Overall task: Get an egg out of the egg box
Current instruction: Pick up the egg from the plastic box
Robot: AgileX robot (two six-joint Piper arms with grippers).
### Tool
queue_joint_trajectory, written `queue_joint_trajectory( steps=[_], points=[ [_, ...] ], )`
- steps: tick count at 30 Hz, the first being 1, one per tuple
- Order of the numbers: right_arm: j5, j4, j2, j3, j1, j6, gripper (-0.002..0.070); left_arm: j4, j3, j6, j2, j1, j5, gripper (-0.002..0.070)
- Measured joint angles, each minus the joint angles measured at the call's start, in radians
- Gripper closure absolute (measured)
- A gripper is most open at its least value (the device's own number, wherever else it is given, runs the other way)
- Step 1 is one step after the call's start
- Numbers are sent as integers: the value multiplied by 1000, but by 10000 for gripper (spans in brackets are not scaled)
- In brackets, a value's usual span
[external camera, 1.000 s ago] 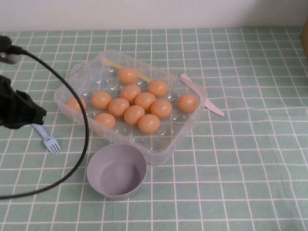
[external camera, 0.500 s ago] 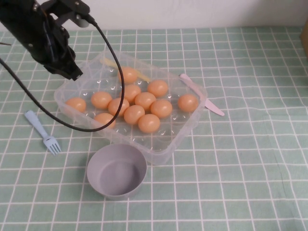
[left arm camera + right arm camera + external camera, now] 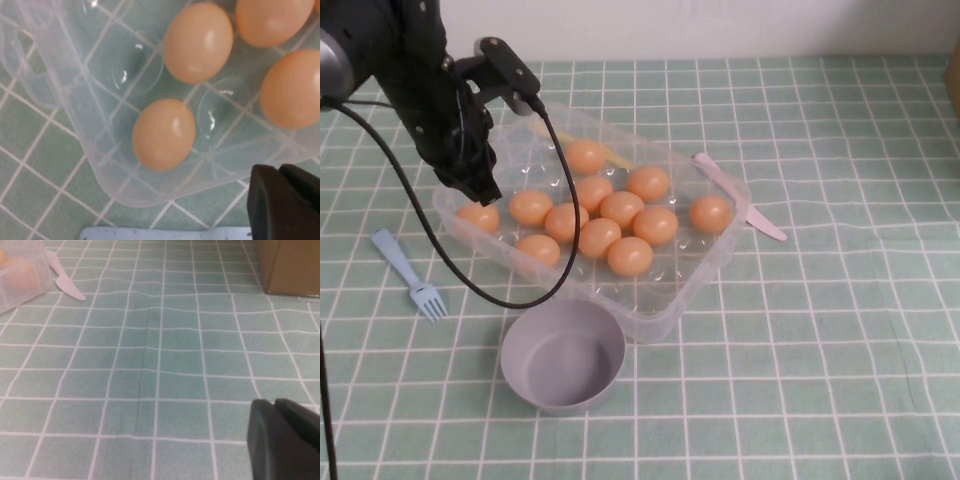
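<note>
The egg box [image 3: 670, 300] is a clear plastic tray in the middle of the table, holding several orange-tan eggs. My left gripper [image 3: 486, 192] hangs shut and empty over the box's left end, pointing down just above the leftmost egg [image 3: 478, 216]. In the left wrist view that egg [image 3: 163, 134] lies in a corner cup of the egg box [image 3: 60, 55], with the shut left gripper [image 3: 280, 172] beside the rim, apart from it. My right gripper [image 3: 276, 404] shows only in its wrist view, shut, low over bare cloth to the right of the box.
A round grey bowl [image 3: 563, 355] stands in front of the box. A blue fork [image 3: 410, 275] lies to its left and a pink knife [image 3: 740, 200] to its right. A cardboard box [image 3: 290, 265] stands at the far right. The left arm's black cable [image 3: 500, 295] loops over the box's front left.
The left arm has swung from the table's left edge up and across to the egg box's left end, then lowered toward the leftmost egg. Eggs, bowl and cutlery have not moved.
</note>
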Motion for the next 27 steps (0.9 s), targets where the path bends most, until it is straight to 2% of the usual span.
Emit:
queue_joint_trajectory(
  steps=[6,8,12,14,16,20,27],
  points=[
    [0,0,0,0,0,0,694,29,0,4,65,0,-20,675],
    [0,0,0,0,0,0,694,39,0,4,81,0,-21,639],
    [0,0,0,0,0,0,694,49,0,2,109,-2,-48,494],
    [0,0,0,0,0,0,694,52,0,2,113,-8,-77,385],
    [0,0,0,0,0,0,694,69,0,2,113,-18,-90,324],
    [0,0,0,0,0,0,694,112,0,2,115,-32,-114,285],
    [0,0,0,0,0,0,694,163,0,-9,146,-32,-130,279]
  ],
)
